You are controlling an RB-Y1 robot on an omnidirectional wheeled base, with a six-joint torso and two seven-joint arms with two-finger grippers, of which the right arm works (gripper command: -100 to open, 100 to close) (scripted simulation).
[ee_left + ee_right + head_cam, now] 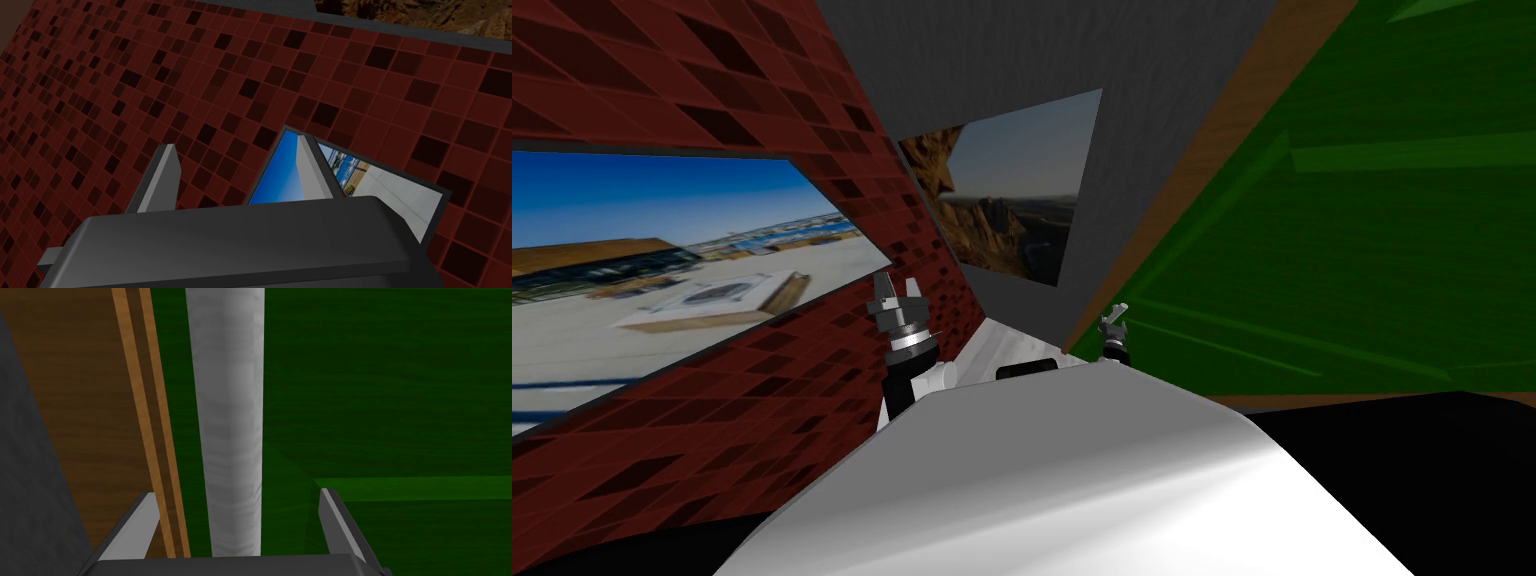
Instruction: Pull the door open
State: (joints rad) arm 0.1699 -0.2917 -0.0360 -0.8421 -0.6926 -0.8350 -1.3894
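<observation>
A green panelled door (1372, 240) fills the right of the head view, set in a brown wooden frame (1202, 170). My right gripper (1114, 322) is up against the door's left edge. In the right wrist view a pale grey bar handle (231, 418) runs along the green door (390, 388), passing between my right gripper's (240, 508) open fingers, which do not touch it. The brown frame (85, 398) lies beside the handle. My left gripper (897, 295) stands raised near the red tiled wall, and in the left wrist view that left gripper (235, 167) is open and holds nothing.
A red tiled wall (842, 150) with a framed picture runs along the left. A grey wall (1112, 60) with a framed landscape picture (1012, 200) stands ahead, meeting the door frame. A black area (1412, 480) lies at the lower right.
</observation>
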